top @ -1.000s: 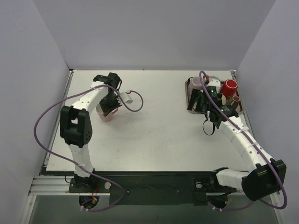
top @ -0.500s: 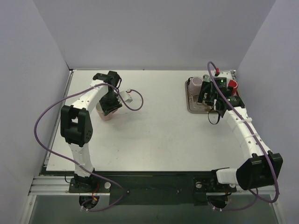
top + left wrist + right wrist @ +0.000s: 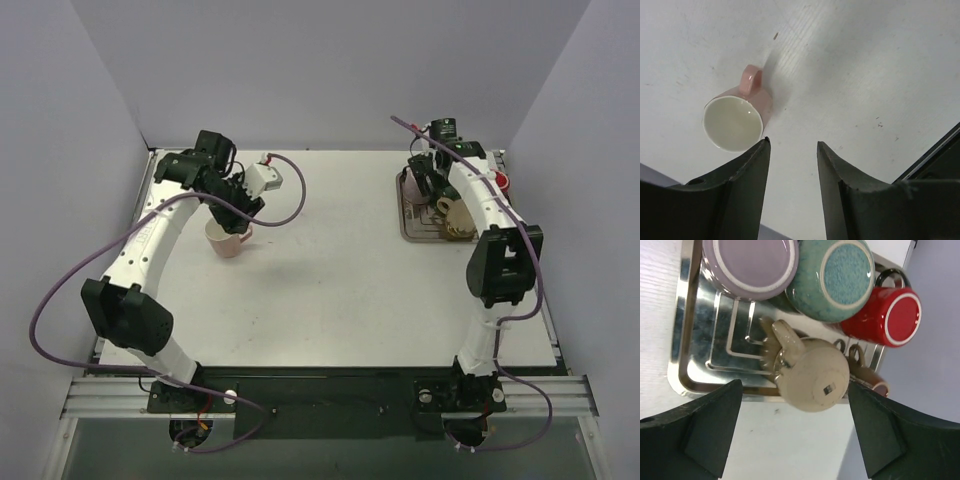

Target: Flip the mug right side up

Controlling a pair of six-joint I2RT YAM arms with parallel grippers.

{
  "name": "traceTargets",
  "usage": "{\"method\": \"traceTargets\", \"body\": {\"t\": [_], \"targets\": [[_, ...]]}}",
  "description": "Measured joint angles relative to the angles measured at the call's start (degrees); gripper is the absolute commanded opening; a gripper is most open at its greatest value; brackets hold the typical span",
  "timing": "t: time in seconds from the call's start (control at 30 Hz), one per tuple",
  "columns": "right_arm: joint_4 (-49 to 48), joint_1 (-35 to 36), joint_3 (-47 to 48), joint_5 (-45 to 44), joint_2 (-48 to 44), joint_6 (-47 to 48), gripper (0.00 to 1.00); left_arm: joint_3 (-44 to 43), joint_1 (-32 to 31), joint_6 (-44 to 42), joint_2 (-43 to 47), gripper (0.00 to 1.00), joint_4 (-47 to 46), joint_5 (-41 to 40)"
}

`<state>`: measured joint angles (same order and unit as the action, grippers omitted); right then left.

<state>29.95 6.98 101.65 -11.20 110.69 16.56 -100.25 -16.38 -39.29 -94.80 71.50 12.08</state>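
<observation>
Top view: pink mug sits mouth-up on the table, left side; left gripper is above it, partly hiding it from here. Left wrist: jaws half apart, empty, already up clear of the rim. Right wrist: right gripper wide open, empty, over the tray and a bottom-up beige mug

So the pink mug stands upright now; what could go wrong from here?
The left hand hangs well above the pink mug; coming back down carelessly might clip its rim and tip it. The right hand is open over a crowded tray; reaching for the upside-down beige mug could knock the red mug.
</observation>
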Motion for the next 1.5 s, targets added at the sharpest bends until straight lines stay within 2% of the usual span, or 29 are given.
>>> {"method": "traceTargets", "body": {"t": [0.1, 0.17, 0.23, 0.43, 0.9, 1.1, 1.13, 1.5], "targets": [[2.0, 0.2, 5.1, -1.0, 5.7, 7.2, 0.77, 1.3, 0.0, 1.7, 2.0, 0.53, -1.0, 4.1], [3.0, 0.2, 7.1, -2.0, 8.3, 11.1, 0.7, 2.8, 0.0, 2.9, 2.6, 0.52, -1.7, 5.8], [4.2, 0.2, 9.0, -3.0, 11.0, 14.8, 0.6, 4.3, 0.0, 3.8, 2.5, 0.53, -2.2, 6.9], [6.1, 0.2, 11.4, -5.9, 16.9, 20.9, 0.52, 5.0, 0.0, 5.4, 2.0, 0.52, -2.8, 8.2], [7.8, -0.6, 14.3, -8.0, 26.1, 25.2, 0.48, 5.0, 0.0, 6.1, -0.8, 0.52, -3.7, 9.0], [7.8, -0.6, 16.5, -8.5, 27.7, 26.0, 0.12, 5.0, 0.0, 6.1, -0.8, 0.52, -3.7, 9.0], [7.8, -0.6, 16.6, -8.9, 27.7, 27.0, 0.0, 5.0, 0.0, 6.1, -0.8, 0.52, -3.7, 9.0], [7.3, 0.8, 13.5, -7.7, 22.9, 25.6, 0.0, 5.0, 0.0, 6.2, -0.7, 0.53, -3.6, 11.1]]}}
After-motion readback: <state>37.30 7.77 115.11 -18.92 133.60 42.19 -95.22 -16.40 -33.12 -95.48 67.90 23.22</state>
